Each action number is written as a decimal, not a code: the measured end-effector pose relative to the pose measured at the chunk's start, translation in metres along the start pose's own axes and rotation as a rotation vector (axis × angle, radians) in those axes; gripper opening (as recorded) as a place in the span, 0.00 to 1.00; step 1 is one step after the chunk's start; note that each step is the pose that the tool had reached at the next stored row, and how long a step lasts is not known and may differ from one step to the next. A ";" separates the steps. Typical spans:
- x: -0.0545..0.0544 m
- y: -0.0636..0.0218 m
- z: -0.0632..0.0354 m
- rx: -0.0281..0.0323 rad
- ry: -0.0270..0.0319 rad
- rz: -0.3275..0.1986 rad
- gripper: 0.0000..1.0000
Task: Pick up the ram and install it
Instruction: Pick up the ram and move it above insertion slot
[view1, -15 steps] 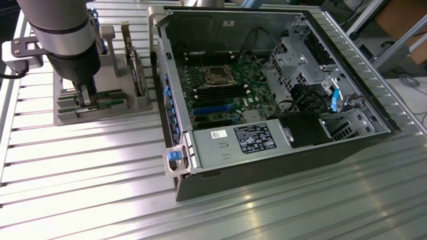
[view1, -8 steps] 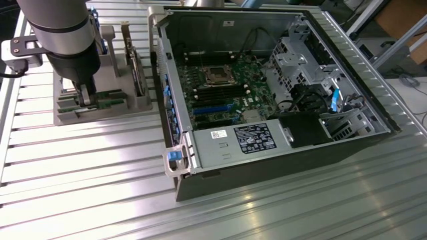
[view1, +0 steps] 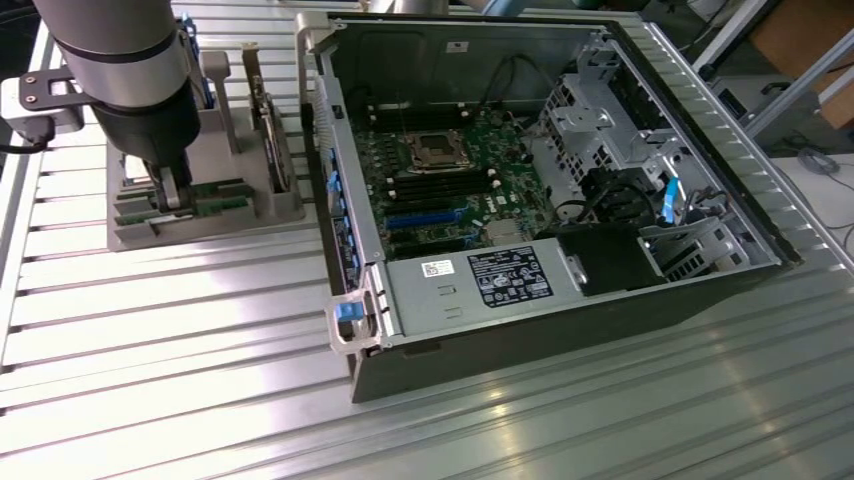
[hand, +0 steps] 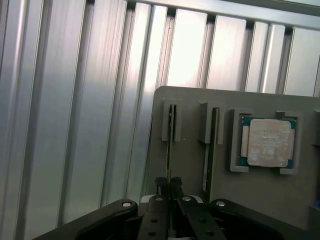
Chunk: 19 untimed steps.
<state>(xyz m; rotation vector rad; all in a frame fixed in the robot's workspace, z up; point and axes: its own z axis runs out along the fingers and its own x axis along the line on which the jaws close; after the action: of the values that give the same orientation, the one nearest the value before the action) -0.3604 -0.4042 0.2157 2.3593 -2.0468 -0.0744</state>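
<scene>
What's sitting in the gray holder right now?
Two upright sticks: the ram pinched by the gripper, a second stick beside it, plus a CPU. The gripper covers part of both sticks.

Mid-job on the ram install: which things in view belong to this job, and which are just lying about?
In the job: gripper, shut on the ram standing in the grey holder; motherboard inside the open computer case.
Lying about: second ram stick; CPU chip; bracketed card; power supply.
</scene>
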 end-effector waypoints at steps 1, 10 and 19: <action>0.000 0.0000 -0.0004 -0.0001 0.0001 0.000 0.13; 0.000 0.0002 -0.0044 -0.0001 0.0000 0.000 0.13; 0.000 0.0004 -0.0081 -0.0001 0.0001 0.000 0.13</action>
<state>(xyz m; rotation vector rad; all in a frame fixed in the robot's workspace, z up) -0.3604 -0.4042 0.2239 2.3592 -2.0467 -0.0744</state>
